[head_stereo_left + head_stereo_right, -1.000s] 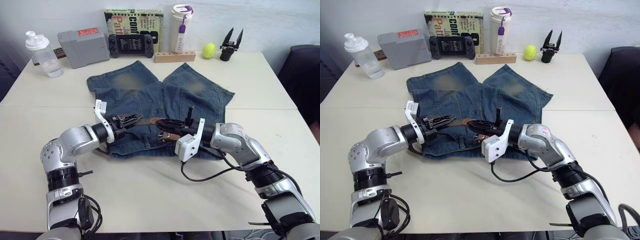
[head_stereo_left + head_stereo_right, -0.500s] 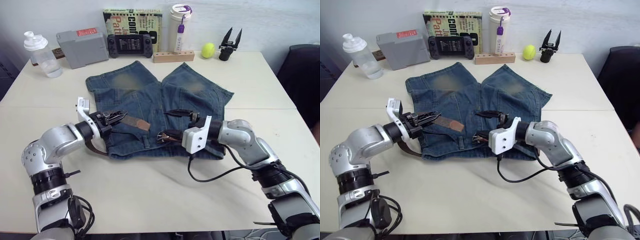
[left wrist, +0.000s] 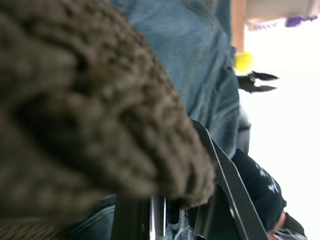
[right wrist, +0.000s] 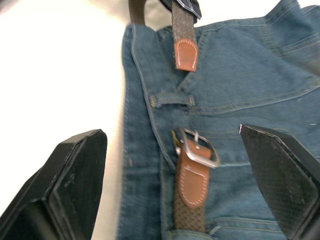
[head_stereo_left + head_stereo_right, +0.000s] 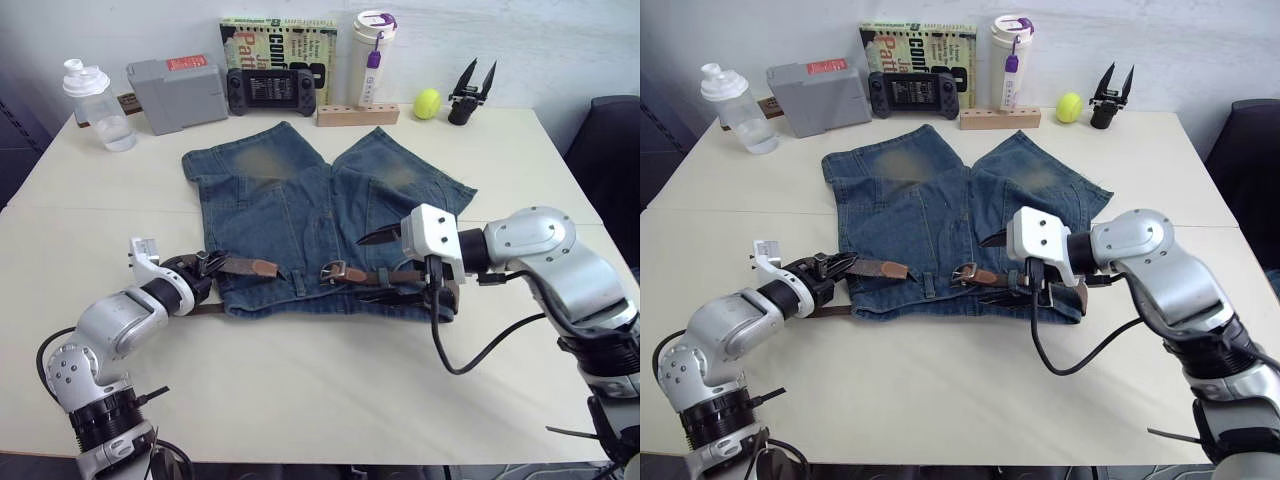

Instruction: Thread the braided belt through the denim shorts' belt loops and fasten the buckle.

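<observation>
Right gripper point(image 5: 381, 266) has pulled back from the buckle point(image 5: 333, 272), fingers spread wide, empty. Left gripper point(image 5: 207, 266) has dropped low, clenched on the braided belt point(image 5: 243, 266) along the denim shorts' point(image 5: 300, 200) waistband.

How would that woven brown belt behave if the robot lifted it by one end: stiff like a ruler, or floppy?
Probably floppy: the braided belt lies curved across the denim shorts and bends where the left tool holds it. The tan tip looks like flat leather, likely a little stiffer. The metal buckle would probably weigh its end down.
</observation>
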Action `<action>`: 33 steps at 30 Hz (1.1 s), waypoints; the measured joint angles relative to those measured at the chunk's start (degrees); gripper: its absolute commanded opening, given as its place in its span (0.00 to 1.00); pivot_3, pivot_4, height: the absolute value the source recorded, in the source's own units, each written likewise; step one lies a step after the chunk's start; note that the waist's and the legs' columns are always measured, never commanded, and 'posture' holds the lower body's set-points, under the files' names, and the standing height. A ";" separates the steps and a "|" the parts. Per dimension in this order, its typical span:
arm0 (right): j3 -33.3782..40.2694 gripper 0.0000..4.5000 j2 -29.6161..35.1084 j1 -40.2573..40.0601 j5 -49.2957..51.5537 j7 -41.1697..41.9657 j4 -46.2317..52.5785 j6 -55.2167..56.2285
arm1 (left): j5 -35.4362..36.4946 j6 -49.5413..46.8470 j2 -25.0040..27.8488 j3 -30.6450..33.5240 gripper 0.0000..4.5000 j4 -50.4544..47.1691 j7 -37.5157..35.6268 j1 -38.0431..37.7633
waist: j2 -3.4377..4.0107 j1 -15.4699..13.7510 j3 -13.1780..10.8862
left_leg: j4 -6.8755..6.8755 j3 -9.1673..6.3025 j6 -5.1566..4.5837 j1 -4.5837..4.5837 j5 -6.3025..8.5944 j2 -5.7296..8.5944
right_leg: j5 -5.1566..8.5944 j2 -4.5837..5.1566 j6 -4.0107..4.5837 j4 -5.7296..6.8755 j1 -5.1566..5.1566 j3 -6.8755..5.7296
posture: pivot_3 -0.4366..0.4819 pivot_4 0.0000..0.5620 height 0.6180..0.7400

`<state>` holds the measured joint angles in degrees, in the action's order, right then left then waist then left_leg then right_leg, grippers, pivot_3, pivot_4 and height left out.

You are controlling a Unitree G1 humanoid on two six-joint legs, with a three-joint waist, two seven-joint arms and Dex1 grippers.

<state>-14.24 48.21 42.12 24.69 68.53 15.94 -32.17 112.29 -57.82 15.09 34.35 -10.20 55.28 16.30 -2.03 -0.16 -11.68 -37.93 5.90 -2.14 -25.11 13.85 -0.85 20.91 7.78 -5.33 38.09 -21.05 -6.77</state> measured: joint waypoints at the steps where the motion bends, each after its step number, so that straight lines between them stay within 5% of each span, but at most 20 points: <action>1: 0.39 0.99 0.28 0.76 0.34 0.21 -0.04 -1.33 | 0.01 0.51 -0.18 -0.56 0.00 -0.53 0.53 -0.74 | 0.00 -0.02 0.00 | 0.00 0.00 -0.02 0.00 0.02 0.00 | -0.03 0.00 -0.03 -0.10 0.04 -0.03 | 0.48 0.27 0.62; 11: 2.25 0.99 0.03 3.98 0.01 -1.26 -1.89 -4.20 | 0.02 6.64 -6.19 -6.32 0.00 -7.21 4.74 -3.20 | 0.00 -1.27 0.00 | -0.05 -0.02 -0.11 0.04 0.11 0.04 | -0.14 0.00 -0.21 -0.47 0.36 -0.15 | 0.48 0.27 0.62; 20: 2.27 0.99 0.04 3.98 -2.03 -2.97 -1.91 -3.12 | 0.04 4.53 2.14 -12.79 0.00 -7.18 4.00 -5.21 | 0.03 -1.22 -0.01 | -0.02 -0.03 -0.05 0.04 0.15 0.03 | -0.14 -0.03 -0.21 -0.52 0.36 -0.17 | 0.48 0.27 0.62; 33: 3.55 0.99 0.04 3.13 -1.91 -4.88 0.01 -4.63 | 0.04 15.52 1.36 -20.45 0.00 -8.81 8.93 -4.12 | 0.07 -1.36 -0.04 | -0.02 -0.08 0.18 0.03 0.29 0.03 | -0.15 -0.03 -0.22 -0.62 0.43 -0.24 | 0.48 0.27 0.62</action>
<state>-10.69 48.25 45.24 22.78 63.66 15.95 -36.80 112.33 -42.29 16.45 13.89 -19.01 64.20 12.18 -1.95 -1.51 -11.72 -37.96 5.82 -1.96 -25.08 14.13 -0.82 20.76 7.74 -5.55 37.47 -20.62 -7.02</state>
